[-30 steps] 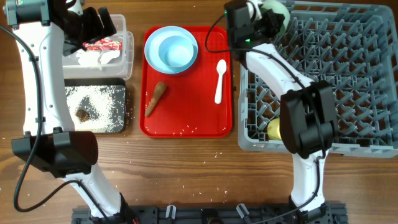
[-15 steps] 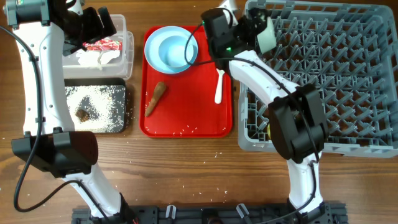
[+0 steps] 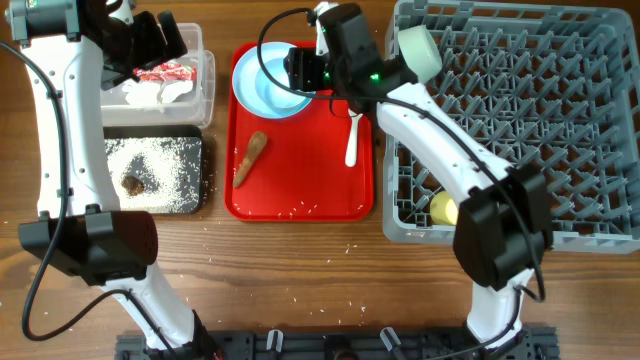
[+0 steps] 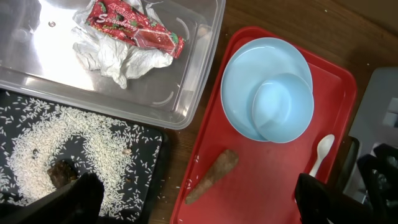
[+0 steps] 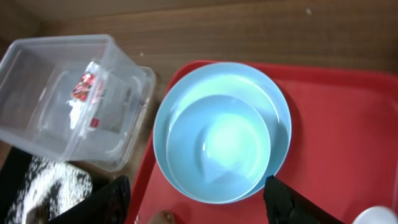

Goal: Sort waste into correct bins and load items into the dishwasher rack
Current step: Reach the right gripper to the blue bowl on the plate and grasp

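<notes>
My right gripper hangs open above the light teal bowl, which sits in the pale-blue plate on the red tray. Nothing is between its fingers. A white bowl rests in the far-left corner of the grey rack, and a yellow cup lies near its front left. The white spoon and brown stick lie on the tray. My left gripper is open, high over the clear tub, which holds the wrapper and tissue.
The black tray in front of the tub holds rice and a brown lump. The red tray lies between the bins and the rack. Stray rice grains dot the wooden table near its front edge.
My right gripper let go of the white bowl in the rack's far-left corner and swung left over the plate and teal bowl. The left arm stayed still.
</notes>
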